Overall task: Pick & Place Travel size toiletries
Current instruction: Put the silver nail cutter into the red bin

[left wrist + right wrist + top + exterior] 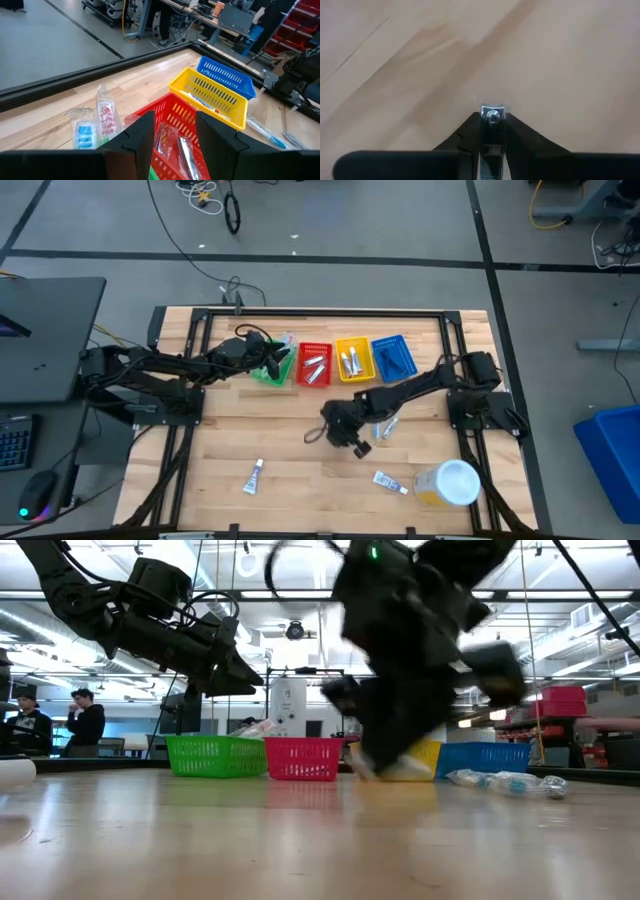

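Between the right fingers (492,131), nearly closed, sits a small silvery nail clipper, pinched.

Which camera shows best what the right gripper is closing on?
The right wrist view: a small silvery item sits between the right gripper fingers, close up. The high view shows only that gripper low over the table; low view blurs it; left wrist misses it.

Right tool (492,120) pinched low; left tool (172,130) parted.

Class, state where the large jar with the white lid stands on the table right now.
In the high view the jar lies at the table's front right corner, beside a small white-blue tube, near the right arm's base.
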Available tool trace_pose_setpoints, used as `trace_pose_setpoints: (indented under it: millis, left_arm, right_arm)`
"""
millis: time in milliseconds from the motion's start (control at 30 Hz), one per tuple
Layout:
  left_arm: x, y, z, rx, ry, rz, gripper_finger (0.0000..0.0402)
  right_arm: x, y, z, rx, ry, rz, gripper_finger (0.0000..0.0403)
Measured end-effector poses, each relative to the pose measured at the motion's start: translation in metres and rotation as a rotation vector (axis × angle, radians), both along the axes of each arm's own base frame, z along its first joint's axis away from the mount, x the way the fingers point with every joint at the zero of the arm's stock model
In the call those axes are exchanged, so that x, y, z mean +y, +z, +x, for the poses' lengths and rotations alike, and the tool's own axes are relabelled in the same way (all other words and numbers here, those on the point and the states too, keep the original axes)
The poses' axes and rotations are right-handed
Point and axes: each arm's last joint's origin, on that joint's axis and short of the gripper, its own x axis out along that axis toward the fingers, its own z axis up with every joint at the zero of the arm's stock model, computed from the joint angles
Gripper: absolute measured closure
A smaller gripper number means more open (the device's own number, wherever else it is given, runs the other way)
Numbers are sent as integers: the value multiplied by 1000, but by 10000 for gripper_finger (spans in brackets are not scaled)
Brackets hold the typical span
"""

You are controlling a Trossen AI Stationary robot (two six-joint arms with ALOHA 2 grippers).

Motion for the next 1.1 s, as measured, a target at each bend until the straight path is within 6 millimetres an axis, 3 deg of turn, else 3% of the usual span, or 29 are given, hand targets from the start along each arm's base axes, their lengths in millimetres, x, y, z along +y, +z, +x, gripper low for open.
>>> trace_pose_setpoints:
  millis: [167,267,400,533,667,900,1100]
  left_arm:
    - [0,0,0,-1,0,0,252]
    - [0,0,0,-2,0,-1,252]
    - [0,0,0,-5,0,0,253]
    - [0,1,0,-9,0,1,259]
    - [0,1,0,-9,0,1,265]
    - [0,1,0,-8,0,1,272]
    - [0,1,0,-8,0,3,274]
  right_arm:
    - [-23,43,6,-199,-157,-163,333]
    - [-55,61,12,-318,-359,-225,330]
    - [-101,70,22,-440,-632,-112,327]
    - [-144,67,27,-515,-888,54,326]
    - [-167,49,31,-505,-1012,152,326]
    - [-171,11,37,-437,-1106,85,325]
    - [-170,7,36,-414,-1097,77,295]
